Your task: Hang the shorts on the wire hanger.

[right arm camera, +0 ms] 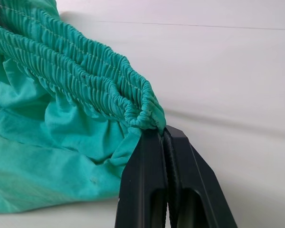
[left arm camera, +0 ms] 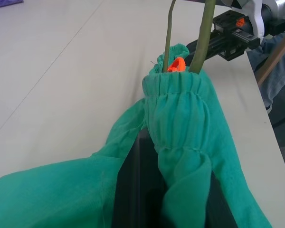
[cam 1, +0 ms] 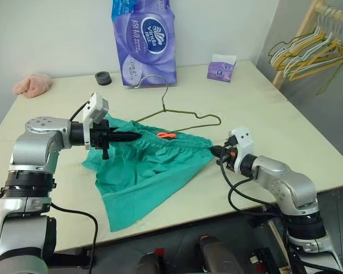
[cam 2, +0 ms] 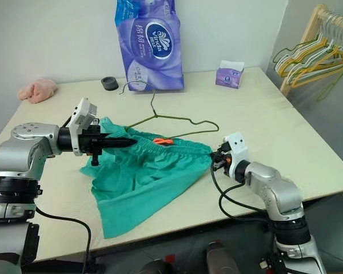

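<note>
Right now I have the shorts [cam 1: 146, 165] pinched at both ends of the waistband and raised a little off the table [cam 1: 263, 108], legs trailing down toward me at about 7 o'clock. My left gripper [cam 1: 127, 137] is clamped shut on the waistband's left end; in the left wrist view the gathered elastic bunches over its fingers [left arm camera: 133, 190]. My right gripper [cam 1: 215, 152] has its fingers [right arm camera: 152, 190] pressed together on the very corner of the waistband at the right end, a thin bite by the look of it. The hanger [cam 1: 183, 117] stands up off the table, partly inside the waistband, at 12 o'clock from the shorts, hook reaching toward the purple pack [cam 1: 144, 40] at the back. In the left wrist view two of its wires rise from behind the elastic by the orange tag [cam 1: 166, 135], so part of the frame seems tucked at the waistband, though I cannot tell how far in it sits. I judge the step in hand to be stretching the waistband open so the frame can seat. Next I need to keep the elastic taut and work the fabric over the hanger's shoulders evenly, minding that the right corner could slip free.
</note>
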Robot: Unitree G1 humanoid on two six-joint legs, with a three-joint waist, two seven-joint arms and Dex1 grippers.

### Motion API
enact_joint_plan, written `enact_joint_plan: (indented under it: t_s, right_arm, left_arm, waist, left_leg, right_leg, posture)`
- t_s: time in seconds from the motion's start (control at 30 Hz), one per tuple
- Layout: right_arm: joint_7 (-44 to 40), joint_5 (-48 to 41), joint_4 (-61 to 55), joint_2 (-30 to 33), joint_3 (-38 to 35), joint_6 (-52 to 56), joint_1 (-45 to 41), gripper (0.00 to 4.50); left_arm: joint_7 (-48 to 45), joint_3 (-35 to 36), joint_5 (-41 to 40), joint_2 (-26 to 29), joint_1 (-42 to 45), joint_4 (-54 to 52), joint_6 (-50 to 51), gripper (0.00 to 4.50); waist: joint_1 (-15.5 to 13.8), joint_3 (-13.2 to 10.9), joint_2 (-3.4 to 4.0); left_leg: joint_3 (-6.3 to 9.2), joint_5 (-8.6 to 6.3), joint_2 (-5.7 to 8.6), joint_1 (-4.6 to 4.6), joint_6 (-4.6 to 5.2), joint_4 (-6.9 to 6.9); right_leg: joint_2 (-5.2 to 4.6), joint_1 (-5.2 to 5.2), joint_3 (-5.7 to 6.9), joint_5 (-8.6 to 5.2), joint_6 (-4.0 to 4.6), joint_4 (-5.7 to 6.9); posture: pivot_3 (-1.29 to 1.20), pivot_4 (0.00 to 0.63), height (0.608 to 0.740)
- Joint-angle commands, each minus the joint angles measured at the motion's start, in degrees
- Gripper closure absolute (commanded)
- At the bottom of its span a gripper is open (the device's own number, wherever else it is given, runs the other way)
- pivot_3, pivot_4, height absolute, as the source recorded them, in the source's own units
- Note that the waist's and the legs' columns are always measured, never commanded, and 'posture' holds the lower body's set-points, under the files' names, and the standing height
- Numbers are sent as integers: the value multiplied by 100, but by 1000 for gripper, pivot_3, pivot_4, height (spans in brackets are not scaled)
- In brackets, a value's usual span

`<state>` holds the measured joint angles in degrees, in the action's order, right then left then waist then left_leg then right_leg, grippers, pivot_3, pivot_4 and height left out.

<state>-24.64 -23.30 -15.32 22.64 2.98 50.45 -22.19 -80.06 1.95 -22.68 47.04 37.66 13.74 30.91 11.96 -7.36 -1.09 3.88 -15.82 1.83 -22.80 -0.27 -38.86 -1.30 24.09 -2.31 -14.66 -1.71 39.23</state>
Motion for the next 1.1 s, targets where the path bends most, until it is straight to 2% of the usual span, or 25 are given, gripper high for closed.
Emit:
enact_joint_plan:
  t_s: [0.03,0.17,0.43,0.7,0.8,1.1]
  right_arm:
    - [-218,32,5,409,-329,-100,-94,4430]
    - [-481,-148,90,724,-475,36,-117,4430]
    - [-647,-344,214,1060,-758,179,-183,4430]
    - [-1126,-523,-384,1088,-468,17,8,4430]
    - [-1082,-559,-507,957,-370,86,5,3879]
    - [-521,-160,403,61,160,-23,-770,812]
  left_arm:
    - [-8,261,-192,254,-84,-328,90,4500]
    - [-264,215,-319,485,-128,-435,257,4500]
    - [-542,-11,-27,910,-4,-36,-154,4500]
    - [-498,-23,65,773,220,297,-315,4500]
    - [-478,-24,59,731,225,294,-322,4500]
    - [-366,26,38,571,328,355,-306,4500]
  waist:
    - [-5,0,0]
    - [-33,0,0]
    - [-71,1,1]
    - [-69,1,0]
    - [-69,1,0]
    - [-41,1,1]
  left_leg:
    - [0,0,0,0,0,0]
    - [0,0,0,1,0,0]
    - [-5,0,0,4,1,0]
    - [-7,0,-1,2,1,0]
    - [-6,0,-1,3,1,0]
    - [-6,0,-3,4,0,0]
  right_leg:
    - [0,0,-1,0,0,0]
    - [1,0,1,0,0,2]
    - [1,-2,-1,0,0,3]
    - [1,-1,-2,0,-1,3]
    - [1,-1,-1,0,-1,4]
    - [2,3,-3,0,0,10]
  posture:
    - [-204,81,740]
    - [-207,83,740]
    - [-210,84,740]
    - [-217,83,740]
    - [-220,84,740]
    - [-217,80,740]
